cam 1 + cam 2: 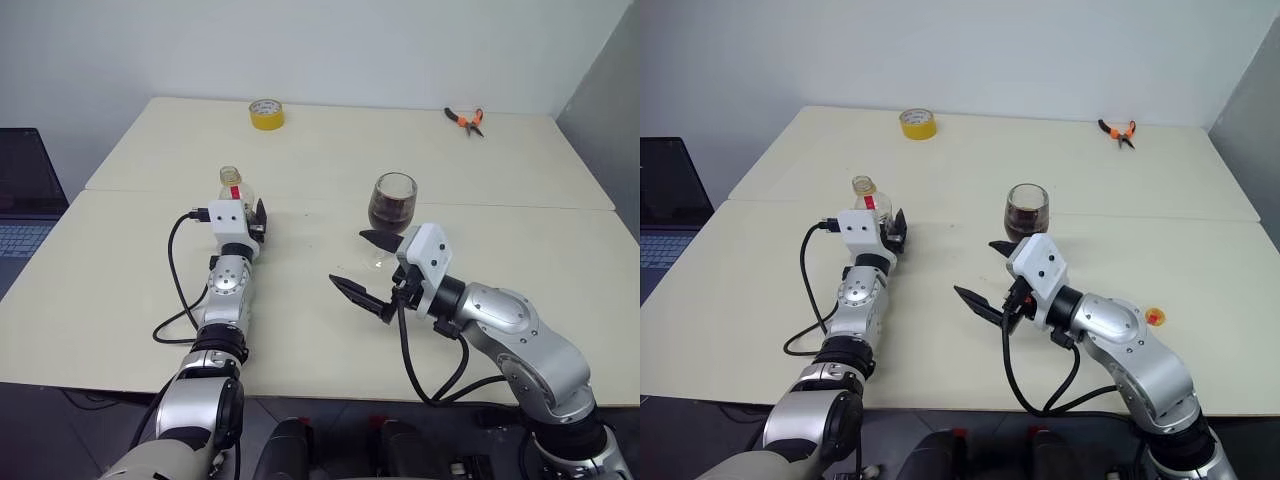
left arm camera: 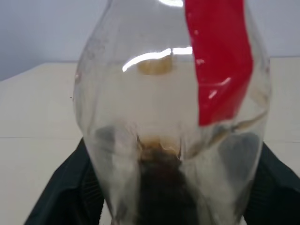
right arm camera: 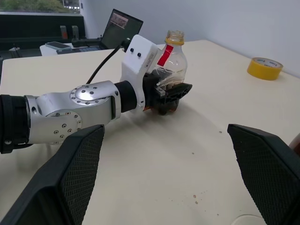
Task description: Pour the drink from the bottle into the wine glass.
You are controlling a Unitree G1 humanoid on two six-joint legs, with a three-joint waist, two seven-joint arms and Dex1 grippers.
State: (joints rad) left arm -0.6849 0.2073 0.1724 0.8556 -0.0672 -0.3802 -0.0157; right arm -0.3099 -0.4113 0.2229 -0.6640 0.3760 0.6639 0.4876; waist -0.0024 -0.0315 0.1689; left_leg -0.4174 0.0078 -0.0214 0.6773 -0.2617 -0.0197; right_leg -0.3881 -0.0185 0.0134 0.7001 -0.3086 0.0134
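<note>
The bottle (image 1: 232,185) stands upright on the table with its neck uncapped and a red label on it. Only a dark remnant of the drink (image 2: 159,187) lies at its bottom. My left gripper (image 3: 169,96) is open, one finger on each side of the bottle's base. The wine glass (image 1: 392,203) stands right of centre, and its bowl is about half full of dark drink. Just in front of the glass, my right gripper (image 1: 348,259) is open and empty, pointing toward the left arm.
A yellow tape roll (image 1: 266,114) and orange-handled pliers (image 1: 466,120) lie far back on the cream table (image 1: 120,270). A laptop (image 1: 25,195) sits off the table's left side. A small orange round thing (image 1: 1154,317) lies beside my right arm.
</note>
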